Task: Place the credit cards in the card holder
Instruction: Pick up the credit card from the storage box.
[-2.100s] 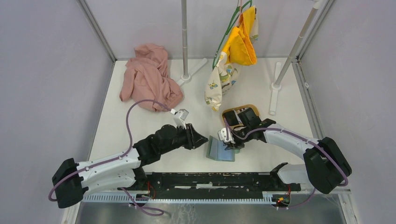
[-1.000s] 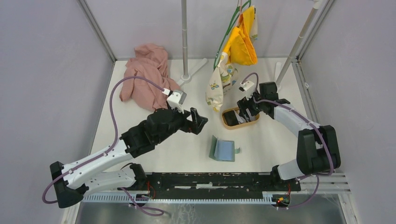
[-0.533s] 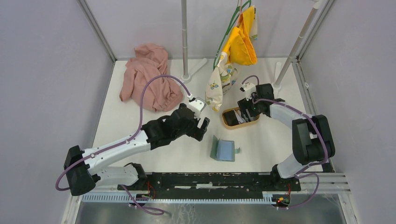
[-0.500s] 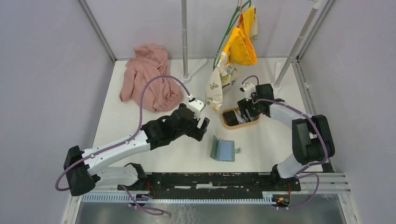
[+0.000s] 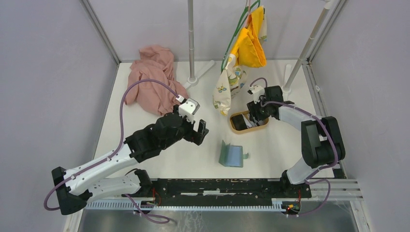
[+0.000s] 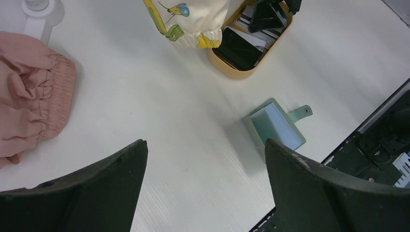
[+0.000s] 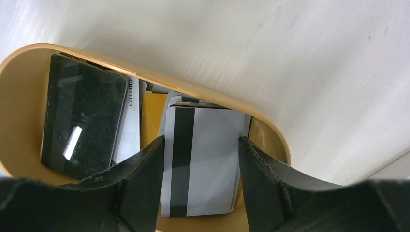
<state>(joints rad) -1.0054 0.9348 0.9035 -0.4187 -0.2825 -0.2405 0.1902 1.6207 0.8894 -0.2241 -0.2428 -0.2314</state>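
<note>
Right tool (image 7: 199, 145): spread open around the striped pale card (image 7: 205, 159), gripping nothing.
Left tool (image 6: 203, 145): open, empty, left of centre.
Credit cards (image 5: 247, 119): stacked in the tray (image 7: 29, 63), toward the tabletop's (image 5: 145, 145) right edge.
Card holder (image 5: 231, 155): by the near edge, apart from the tray.
Risk: overlapping cards, so I may pinch two or snag the tray wall.
Change: my left arm has pulled back leftward; my right tool has moved from the card holder to the tray.

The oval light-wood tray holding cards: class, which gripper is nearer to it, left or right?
Right. The right gripper hangs directly over the oval light-wood tray, jaws open above a striped white card; the left gripper hovers open, apart, to the tray's left.
</note>
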